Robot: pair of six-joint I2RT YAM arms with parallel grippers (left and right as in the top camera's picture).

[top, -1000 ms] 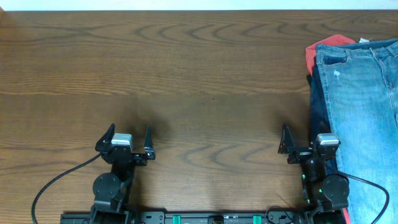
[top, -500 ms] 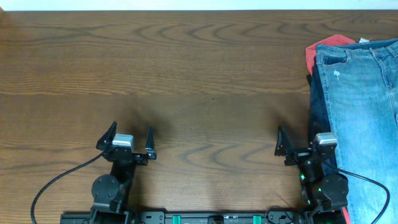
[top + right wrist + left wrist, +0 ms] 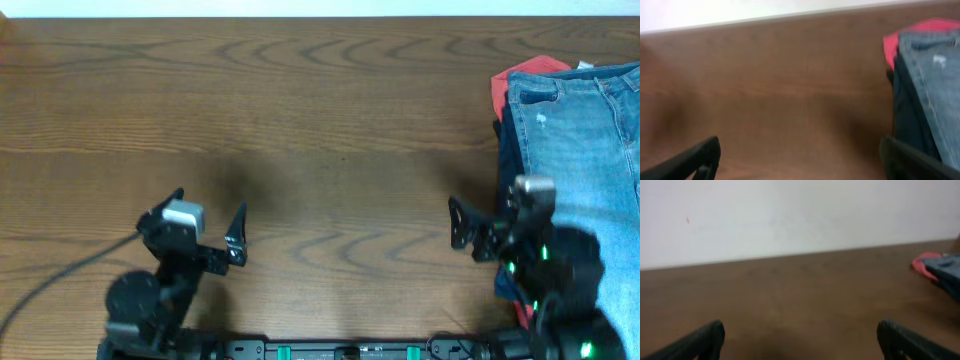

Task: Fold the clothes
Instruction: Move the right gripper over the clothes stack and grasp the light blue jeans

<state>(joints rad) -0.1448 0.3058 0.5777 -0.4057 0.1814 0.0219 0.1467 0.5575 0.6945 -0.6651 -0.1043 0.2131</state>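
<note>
The broad brown wood-grain table (image 3: pixel 330 120) lies as it did a second ago, bare across its middle and left. The long light-blue washed denim jeans (image 3: pixel 585 150) have not shifted either. They lie flat along the table's right side, waist toward the far edge, and run out of the overhead view on top of a pile. Beneath them a dark navy garment (image 3: pixel 508 165) shows along their left side, and a red cloth (image 3: pixel 520 75) pokes out at the far corner. Nothing is folded yet, so I judge the task to be at its very start.

What has changed is me. Both my arms have risen from their rest and look larger and blurred from above. My right pincer (image 3: pixel 488 215) has swung toward the pile and is now just beside the jeans' left edge, jaws spread wide and pinching nothing. My left pincer (image 3: pixel 205 212) has turned a little, well apart from the clothes, and is also spread wide and empty. I read this as the start of a reach for the jeans.

The jeans rest on other clothes, so a low grab could catch the navy layer too. The thin cable (image 3: pixel 100 255) by my left arm trails off to the left, away from the pile.
</note>
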